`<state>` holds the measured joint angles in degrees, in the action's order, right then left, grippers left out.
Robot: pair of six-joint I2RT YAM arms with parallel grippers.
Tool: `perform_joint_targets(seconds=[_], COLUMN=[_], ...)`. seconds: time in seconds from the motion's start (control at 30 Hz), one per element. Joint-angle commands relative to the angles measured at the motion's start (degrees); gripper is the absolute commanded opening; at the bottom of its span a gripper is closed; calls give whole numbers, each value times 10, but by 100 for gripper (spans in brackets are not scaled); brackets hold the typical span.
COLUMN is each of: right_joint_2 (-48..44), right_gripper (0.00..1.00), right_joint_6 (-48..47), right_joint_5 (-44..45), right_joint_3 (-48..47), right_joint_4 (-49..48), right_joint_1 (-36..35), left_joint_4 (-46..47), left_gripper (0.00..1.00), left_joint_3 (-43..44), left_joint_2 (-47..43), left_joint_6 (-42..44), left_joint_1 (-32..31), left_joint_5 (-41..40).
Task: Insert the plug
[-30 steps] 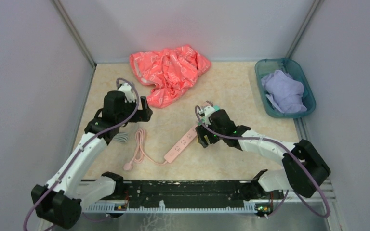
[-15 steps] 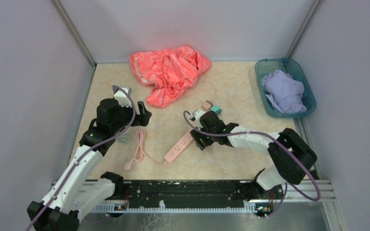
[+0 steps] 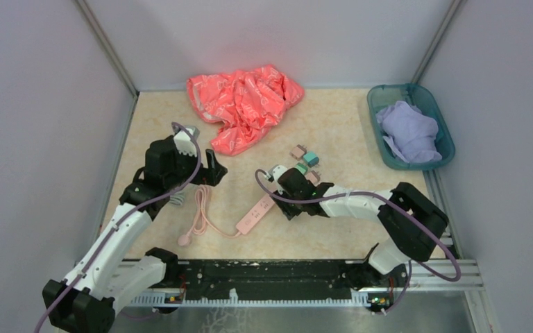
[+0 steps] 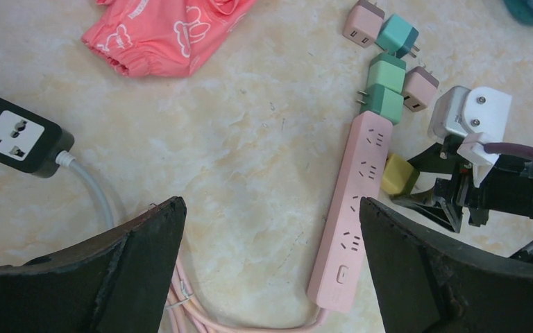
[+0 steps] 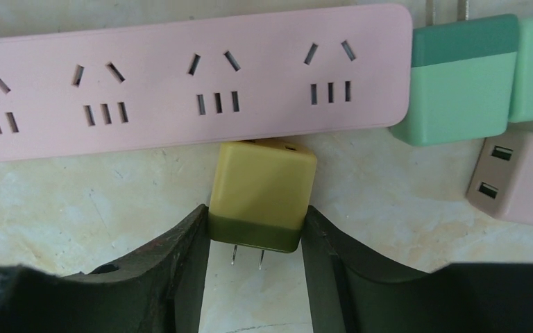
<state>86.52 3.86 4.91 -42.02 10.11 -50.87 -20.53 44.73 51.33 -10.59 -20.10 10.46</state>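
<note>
Now we see the right gripper with its jaws pressed on the yellow plug, one finger on each side. The plug lies flat at mid-table against the pink power strip's long edge, prongs pointing away. The left gripper hangs above, jaws wide apart, holding nothing.

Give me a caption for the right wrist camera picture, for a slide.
Right gripper clasps the yellow plug, which lies beside the pink power strip with its prongs pointing away from it.
</note>
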Motion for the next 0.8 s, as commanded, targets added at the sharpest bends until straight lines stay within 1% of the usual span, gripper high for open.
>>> perform_joint_targets(seconds=[0.0,0.1,0.33,0.57,0.77], right_joint_2=[-33,-58,-119,-168,-197], right_gripper=[39,35,28,27,27], right_joint_6=[13,12,-10,-54,-88], right_joint_5=[44,40,-20,-54,-76], right_joint_3=[5,18,51,78,98], right_joint_4=[-40,-52,-106,-158,-205], right_joint_1=[-10,-10,-12,-13,-17], left_joint_4=[17,18,52,89,132], left_gripper=[100,100,100,100,100], left_joint_3=[-4,0,-3,-7,-14], left_joint_2=[12,25,61,106,147], left_joint_6=[-4,-13,-44,-91,-143], left_joint_1=[4,4,4,3,-1], left_joint_5=[41,61,172,282,351])
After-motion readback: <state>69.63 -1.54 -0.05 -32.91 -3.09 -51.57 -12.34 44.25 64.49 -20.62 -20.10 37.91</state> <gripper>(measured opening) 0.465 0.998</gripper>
